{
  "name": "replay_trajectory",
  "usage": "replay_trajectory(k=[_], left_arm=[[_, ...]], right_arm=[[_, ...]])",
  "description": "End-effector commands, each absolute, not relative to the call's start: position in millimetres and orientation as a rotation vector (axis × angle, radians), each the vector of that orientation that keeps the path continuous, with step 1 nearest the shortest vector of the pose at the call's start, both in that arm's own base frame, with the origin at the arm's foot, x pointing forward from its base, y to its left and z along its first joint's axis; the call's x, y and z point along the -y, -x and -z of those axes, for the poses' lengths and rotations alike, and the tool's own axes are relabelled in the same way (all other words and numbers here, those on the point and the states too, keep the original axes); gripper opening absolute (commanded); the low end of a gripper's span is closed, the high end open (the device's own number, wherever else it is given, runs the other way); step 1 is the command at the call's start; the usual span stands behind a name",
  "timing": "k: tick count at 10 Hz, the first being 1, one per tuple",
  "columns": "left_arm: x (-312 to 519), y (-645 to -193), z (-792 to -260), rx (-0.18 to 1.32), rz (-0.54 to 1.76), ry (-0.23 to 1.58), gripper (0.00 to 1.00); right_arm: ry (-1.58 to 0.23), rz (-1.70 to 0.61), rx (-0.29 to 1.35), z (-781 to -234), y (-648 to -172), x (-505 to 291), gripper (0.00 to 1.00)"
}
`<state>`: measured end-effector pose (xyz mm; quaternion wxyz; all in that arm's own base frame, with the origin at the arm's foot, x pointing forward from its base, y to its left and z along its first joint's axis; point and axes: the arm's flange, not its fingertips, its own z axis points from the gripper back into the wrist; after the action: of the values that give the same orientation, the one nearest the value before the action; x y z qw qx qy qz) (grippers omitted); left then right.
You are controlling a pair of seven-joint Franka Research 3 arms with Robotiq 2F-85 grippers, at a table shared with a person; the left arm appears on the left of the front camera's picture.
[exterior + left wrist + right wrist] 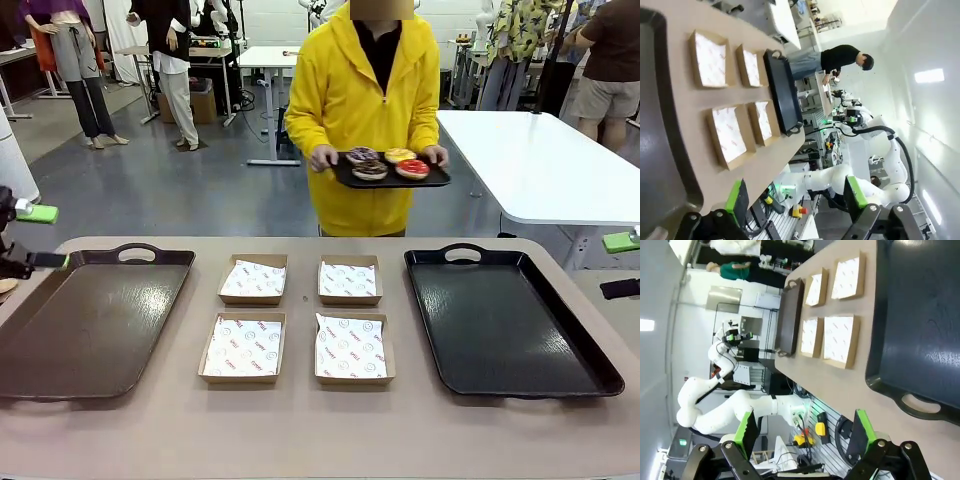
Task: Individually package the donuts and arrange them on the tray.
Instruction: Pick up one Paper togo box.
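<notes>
At this moment you had both arms still moving, wide of the four paper-lined boxes (349,349). The left gripper (45,237) hung well out to the left of the boxes, past the outer edge of the brown tray (90,320). The right gripper (622,265) hung well out to their right, past the black tray (505,320). On each one the green pads stood fully spread with nothing between them; the left wrist view (796,196) and the right wrist view (802,430) showed the same bare gap.

The donuts (388,164) were not on the table (300,430). All four sat on a small black tray (436,181) that a person carried in both hands (324,157), well beyond the far row of boxes and above floor level. The boxes held only their paper liners.

You had several things to watch for, as I judged it:

- **Crowded donuts.** They lay touching or nearly so on the small tray, so a wide-open approach to one could have nudged or smeared its neighbour.
- **Soft glaze.** The red and yellow ones looked glossy, and a hard squeeze could have dented the ring or left glaze on the pads.
- **The person's hands.** They gripped the small tray's two ends, so reaching beyond the boxes before the tray was set down risked a bump.
- **Loose liners.** The paper in the near boxes sat crumpled and lifted at the corners, so a finger lowered too deep could have dragged it out or shifted the box.
</notes>
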<state>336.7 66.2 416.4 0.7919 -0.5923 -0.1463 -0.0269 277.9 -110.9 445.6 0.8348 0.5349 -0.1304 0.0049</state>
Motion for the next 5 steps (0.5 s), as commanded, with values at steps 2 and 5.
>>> replay_trajectory(k=[2,5], left_arm=[[-73,-323,-414,0.334,0.051,1.269,1.00],[-88,-318,-406,0.310,0.030,1.264,1.00]], right_arm=[[-1.164,-0.059,0.285,-449,-273,128,1.00],[-1.201,-0.106,0.253,-459,-263,138,1.00]])
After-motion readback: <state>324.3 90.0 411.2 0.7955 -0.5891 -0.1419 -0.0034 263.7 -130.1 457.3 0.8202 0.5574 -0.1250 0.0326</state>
